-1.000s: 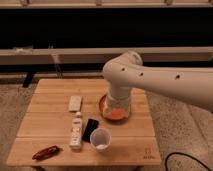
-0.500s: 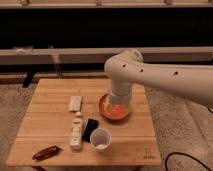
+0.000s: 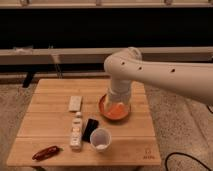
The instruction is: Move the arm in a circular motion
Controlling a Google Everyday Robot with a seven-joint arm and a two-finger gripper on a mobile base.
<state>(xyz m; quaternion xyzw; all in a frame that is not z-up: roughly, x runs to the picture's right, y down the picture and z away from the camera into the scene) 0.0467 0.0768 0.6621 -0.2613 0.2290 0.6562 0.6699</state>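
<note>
Your thick cream-white robot arm [image 3: 155, 75] has raised its elbow slightly, so the circle seems under way. Its gripper [image 3: 118, 102] hangs over the round orange bowl [image 3: 103, 108], and you cannot tell its grip.

Thick cream-white arm [image 3: 155, 75] stretches from the right, elbow bent, claw [image 3: 117, 104] down over orange bowl [image 3: 126, 116]

Gripper [image 3: 117, 103] sat high over orange bowl [image 3: 123, 116] with arm [image 3: 155, 75] barring bench [image 3: 50, 90] right side; cup [image 3: 100, 139], black block [image 3: 90, 129], bottle [image 3: 76, 133], remote [image 3: 75, 103], red item [image 3: 46, 152] obstructed centre-left; rear-left and front-right corners open.
</note>
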